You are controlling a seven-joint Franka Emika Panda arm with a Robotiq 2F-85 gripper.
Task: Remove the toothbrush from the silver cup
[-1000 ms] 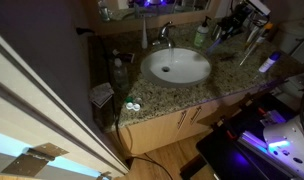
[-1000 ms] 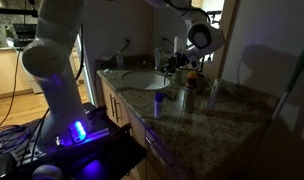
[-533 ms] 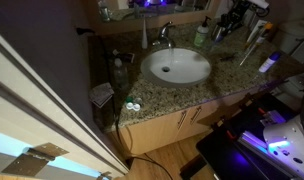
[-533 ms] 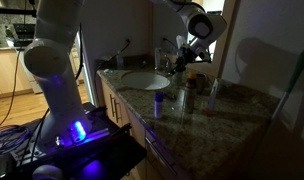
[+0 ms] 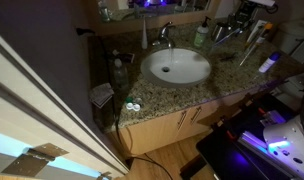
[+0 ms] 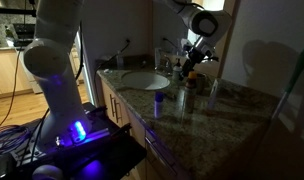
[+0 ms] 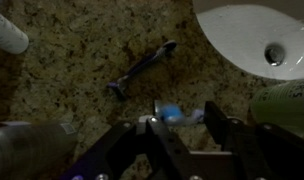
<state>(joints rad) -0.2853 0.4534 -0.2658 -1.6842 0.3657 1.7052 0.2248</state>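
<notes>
You are holding the gripper [image 7: 185, 122] above the back edge of the bench [image 7: 72, 70], on the stretch between the sink [image 7: 247, 35] and the bench's end. In an exterior view the gripper [image 5: 232, 22] is hanging over that back strip, close to the wall. In an exterior view it [image 6: 191, 62] is pointing down, just past the basin [image 6: 142, 80].

In the wrist view your fingers are drawn partway in, and the toothbrush [image 7: 172, 113], a blue and white piece, is spanning the gap between them. You don't seem to be clenching it, though the picture is dim. The toothbrush is sitting clear of the silver cup [image 7: 27, 150]. The orange-capped can is showing only as a blurred grey cylinder at the lower left of the wrist view, beside the gripper and apart from the brush.

The pale bottle [image 7: 282, 105] with the black top is standing at the basin's rim, on the other side of your fingers. In an exterior view it [image 5: 201, 36] is standing at the back edge beside the faucet. A dark long-handled thing [image 7: 142, 70] is lying flat on the granite, well below the gripper and toward the front edge.
</notes>
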